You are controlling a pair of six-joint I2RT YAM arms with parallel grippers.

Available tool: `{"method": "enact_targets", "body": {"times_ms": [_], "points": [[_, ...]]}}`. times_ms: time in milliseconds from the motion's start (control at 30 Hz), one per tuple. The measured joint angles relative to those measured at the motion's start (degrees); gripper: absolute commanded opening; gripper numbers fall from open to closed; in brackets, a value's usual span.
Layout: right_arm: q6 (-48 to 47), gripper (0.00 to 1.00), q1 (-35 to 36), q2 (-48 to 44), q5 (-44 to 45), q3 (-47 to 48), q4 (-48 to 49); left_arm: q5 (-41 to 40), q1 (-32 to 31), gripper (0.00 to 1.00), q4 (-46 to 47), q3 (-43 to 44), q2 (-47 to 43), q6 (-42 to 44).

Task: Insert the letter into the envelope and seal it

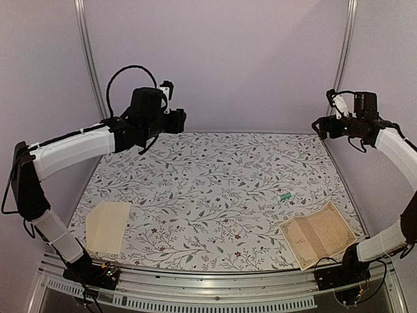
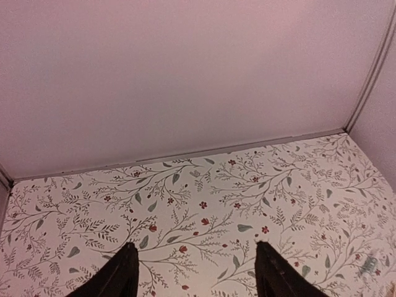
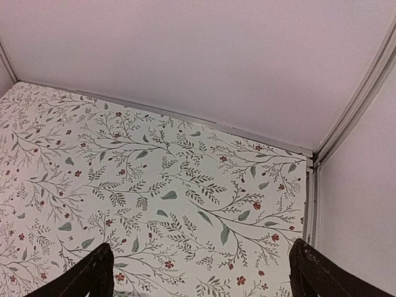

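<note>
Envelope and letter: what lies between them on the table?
Nothing but bare floral tablecloth between the envelope and the letter, per the top view.

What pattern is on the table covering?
White table covering with grey-green leafy vines and small red flowers, clearest in the right wrist view.

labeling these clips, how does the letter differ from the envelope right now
The letter is tan with a dark printed border and text; the envelope is plain cream. The letter lies at the near right, the envelope at the near left. The letter looks larger than the envelope. Both lie on the floral table.
</note>
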Motion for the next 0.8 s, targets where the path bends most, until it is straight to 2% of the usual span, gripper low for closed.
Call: {"method": "enact_targets", "body": {"times_ms": [200, 333, 567, 733, 800], "points": [[-7.56, 0.97, -0.98, -0.17, -2.91, 0.04, -5.55, 4.55, -2.36, 0.76, -0.48, 0.00, 0.26, -2.47], [-17.18, 0.87, -1.25, -2.60, -5.77, -1.03, -12.31, 8.33, -4.61, 0.75, -1.14, 0.00, 1.33, -3.91], [-37.59, 0.59, -1.38, -9.38, -8.96, -5.27, -28.92, 16.28, -8.48, 0.68, -3.30, 0.00, 4.42, -8.13], [-48.74, 0.27, -1.31, -11.74, -9.16, -9.94, -39.32, 20.31, -10.16, 0.67, -5.42, 0.00, 6.16, -12.00], [-52.48, 0.19, -1.03, -12.15, -8.33, -12.48, -42.10, 21.49, -10.56, 0.67, -5.86, 0.00, 6.86, -13.53]]}}
